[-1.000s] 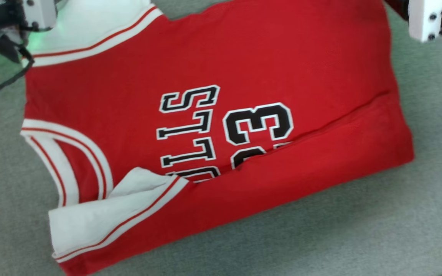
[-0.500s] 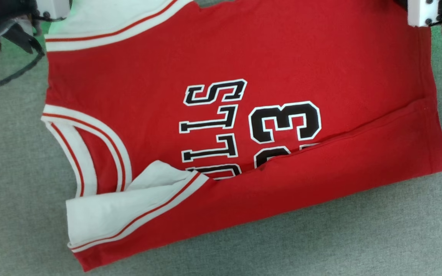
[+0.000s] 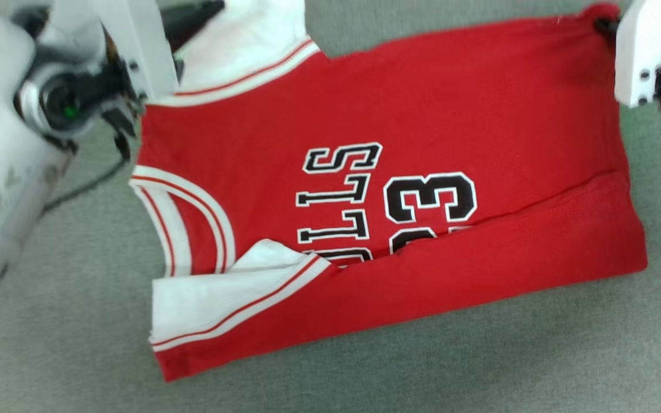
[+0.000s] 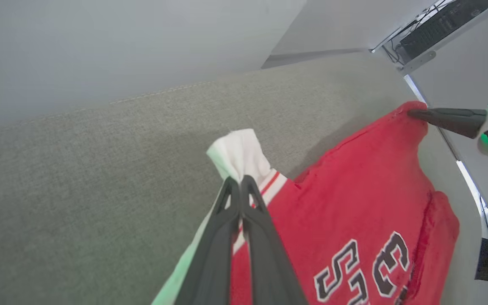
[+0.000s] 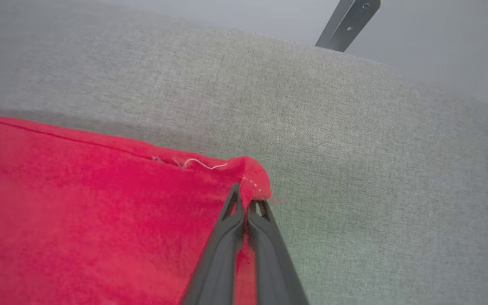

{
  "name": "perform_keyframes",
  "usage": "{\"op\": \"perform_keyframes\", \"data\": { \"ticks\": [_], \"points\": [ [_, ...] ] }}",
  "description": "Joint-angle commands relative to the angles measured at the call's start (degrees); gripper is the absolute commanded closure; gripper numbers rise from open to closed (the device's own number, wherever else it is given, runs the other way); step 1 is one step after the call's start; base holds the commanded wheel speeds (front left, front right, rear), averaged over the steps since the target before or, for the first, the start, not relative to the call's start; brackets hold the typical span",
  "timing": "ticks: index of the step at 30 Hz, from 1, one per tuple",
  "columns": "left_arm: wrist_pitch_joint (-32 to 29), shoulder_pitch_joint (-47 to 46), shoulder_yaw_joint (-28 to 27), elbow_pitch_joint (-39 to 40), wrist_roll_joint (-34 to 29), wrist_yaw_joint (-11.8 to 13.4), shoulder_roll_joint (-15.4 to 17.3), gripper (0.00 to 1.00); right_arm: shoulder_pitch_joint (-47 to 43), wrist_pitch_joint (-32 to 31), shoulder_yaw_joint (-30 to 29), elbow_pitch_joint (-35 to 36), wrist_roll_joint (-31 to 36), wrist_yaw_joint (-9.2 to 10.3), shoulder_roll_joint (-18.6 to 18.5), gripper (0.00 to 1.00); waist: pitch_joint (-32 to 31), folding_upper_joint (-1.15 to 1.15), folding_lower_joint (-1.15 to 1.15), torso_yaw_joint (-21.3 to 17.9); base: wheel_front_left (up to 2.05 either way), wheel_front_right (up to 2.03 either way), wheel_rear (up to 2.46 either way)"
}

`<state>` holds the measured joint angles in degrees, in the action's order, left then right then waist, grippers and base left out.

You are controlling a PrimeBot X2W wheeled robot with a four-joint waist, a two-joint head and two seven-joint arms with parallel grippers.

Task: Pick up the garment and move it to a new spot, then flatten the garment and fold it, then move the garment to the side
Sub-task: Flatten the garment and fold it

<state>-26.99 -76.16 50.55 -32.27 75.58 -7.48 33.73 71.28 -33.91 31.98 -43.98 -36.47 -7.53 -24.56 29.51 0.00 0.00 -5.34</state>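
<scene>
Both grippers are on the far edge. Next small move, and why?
Probably lift that edge of the garment and draw it nearward: the left gripper pinches the white sleeve, the right gripper the hem corner, and the near flap is already folded over.

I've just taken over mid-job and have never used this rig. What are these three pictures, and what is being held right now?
This is a two-armed robot; each arm ends in a pincer with two long dark fingers. The overhead picture comes from its head camera, looking down at a red jersey spread on a grey fabric surface, its near side already folded over the lettering. The other two come from cameras on the wrists, looking along each pincer's fingers. The left pincer is shut on the white sleeve; the right pincer is shut on a red hem corner. Both grip the jersey's far edge.
</scene>
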Motion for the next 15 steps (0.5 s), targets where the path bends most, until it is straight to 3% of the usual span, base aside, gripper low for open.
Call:
{"op": "perform_keyframes", "data": {
  "ticks": [1, 8, 15],
  "points": [
    [1.7, 3.2, 0.4, 3.7, 1.6, 0.0, 1.6, 1.0, -3.1, 0.9, 1.2, 1.7, -1.9, 0.09, -1.3, 1.0, -6.5, 0.0, 0.0, 2.9, 0.0, 0.0, 0.0],
    [8.3, 15.3, 2.2, 20.5, 5.1, 0.0, 9.7, 1.0, -13.8, 2.8, 3.6, 10.6, -7.0, 0.09, -8.4, 1.0, -12.1, 0.0, 0.0, 4.7, 0.0, 0.0, 0.0],
    [18.2, 30.2, 1.9, 32.7, 7.2, 0.4, 18.5, 1.0, -27.3, 2.4, 0.1, 21.3, -10.4, 0.09, -14.8, 1.0, -15.1, 0.0, 0.0, 5.8, 0.0, 0.0, 0.0]
  ]
}}
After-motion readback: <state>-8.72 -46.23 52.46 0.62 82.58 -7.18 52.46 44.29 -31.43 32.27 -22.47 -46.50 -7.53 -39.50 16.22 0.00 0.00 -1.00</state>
